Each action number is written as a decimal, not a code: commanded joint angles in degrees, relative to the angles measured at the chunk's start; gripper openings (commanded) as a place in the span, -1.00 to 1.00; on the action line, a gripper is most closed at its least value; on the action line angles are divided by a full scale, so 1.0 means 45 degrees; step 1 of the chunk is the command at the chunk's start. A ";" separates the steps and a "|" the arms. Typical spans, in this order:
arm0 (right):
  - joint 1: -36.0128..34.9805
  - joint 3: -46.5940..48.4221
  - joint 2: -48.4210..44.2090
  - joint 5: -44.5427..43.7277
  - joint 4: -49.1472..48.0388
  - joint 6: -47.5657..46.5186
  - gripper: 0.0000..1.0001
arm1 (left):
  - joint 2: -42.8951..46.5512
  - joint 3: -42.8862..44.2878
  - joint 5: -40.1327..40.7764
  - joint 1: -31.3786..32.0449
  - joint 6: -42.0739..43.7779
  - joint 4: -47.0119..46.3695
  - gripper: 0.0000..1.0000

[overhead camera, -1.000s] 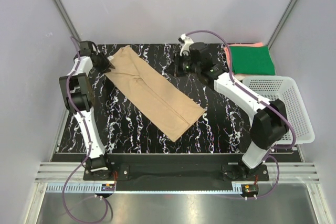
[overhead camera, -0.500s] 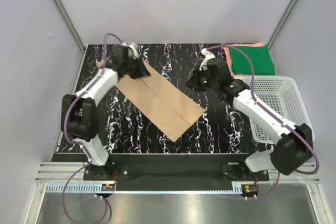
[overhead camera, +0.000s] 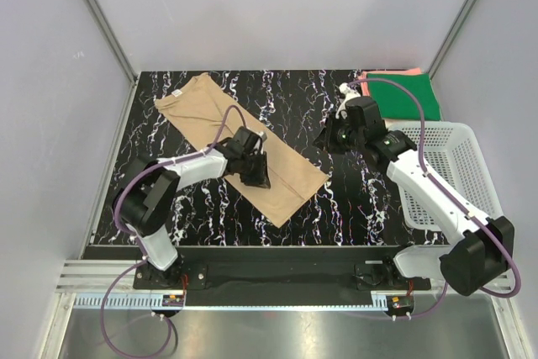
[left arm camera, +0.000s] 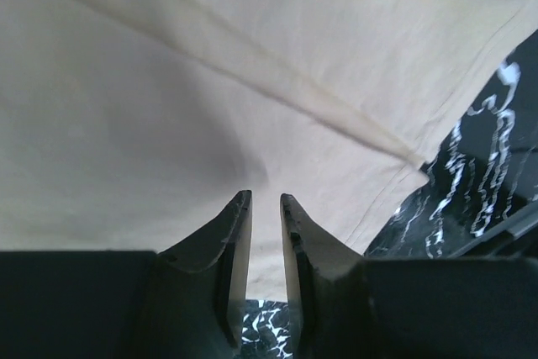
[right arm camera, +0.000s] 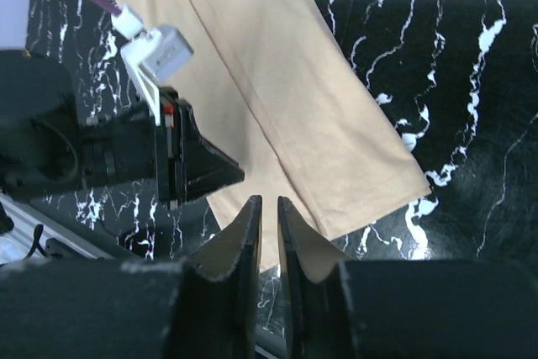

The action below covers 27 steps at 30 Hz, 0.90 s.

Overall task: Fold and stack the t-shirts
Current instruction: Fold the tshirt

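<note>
A tan t-shirt [overhead camera: 210, 119], folded into a long strip, lies slantwise across the black marbled table [overhead camera: 336, 199]. My left gripper [overhead camera: 259, 178] is low over the strip's near half. In the left wrist view [left arm camera: 266, 197] its jaws are open by a narrow gap with nothing between them, and tan cloth [left arm camera: 210, 81] fills the view beyond. My right gripper [overhead camera: 325, 138] hangs above bare table just right of the strip. Its jaws [right arm camera: 269, 199] are also open by a narrow gap and hold nothing. A folded dark green t-shirt [overhead camera: 405, 96] lies on a coral-pink one [overhead camera: 410, 72] at the back right.
A white mesh basket [overhead camera: 486, 201] stands at the table's right edge, under the right arm's forearm. Grey walls close in the back and both sides. In the right wrist view the left arm's wrist [right arm camera: 160, 153] sits close to the left of my right fingers.
The left arm swept from the shirt's far left corner down to its near half, and its jaws narrowed. The right arm drifted right and nearer.
</note>
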State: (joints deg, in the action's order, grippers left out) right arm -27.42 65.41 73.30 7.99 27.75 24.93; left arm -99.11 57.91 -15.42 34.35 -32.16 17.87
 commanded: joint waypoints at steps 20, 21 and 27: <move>-0.0390 -0.2562 0.1895 0.1309 0.1082 0.0710 -0.20 | 0.7075 -0.5835 0.3735 0.1000 -0.1855 0.2334 -0.50; -0.0449 -0.2562 0.2011 0.1427 0.1003 0.0730 -0.23 | 0.7470 -0.5954 0.3758 0.0981 -0.1953 0.2473 -0.50; -0.1055 -0.2444 0.3085 0.1410 0.0904 0.0496 -0.15 | 0.9582 -0.4767 0.4596 0.0903 -0.1819 0.3821 -0.39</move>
State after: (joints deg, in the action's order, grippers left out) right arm -31.24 53.43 85.25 13.65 32.91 27.42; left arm -58.67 31.51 0.40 38.57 -40.53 32.40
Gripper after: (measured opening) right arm 0.417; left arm 0.294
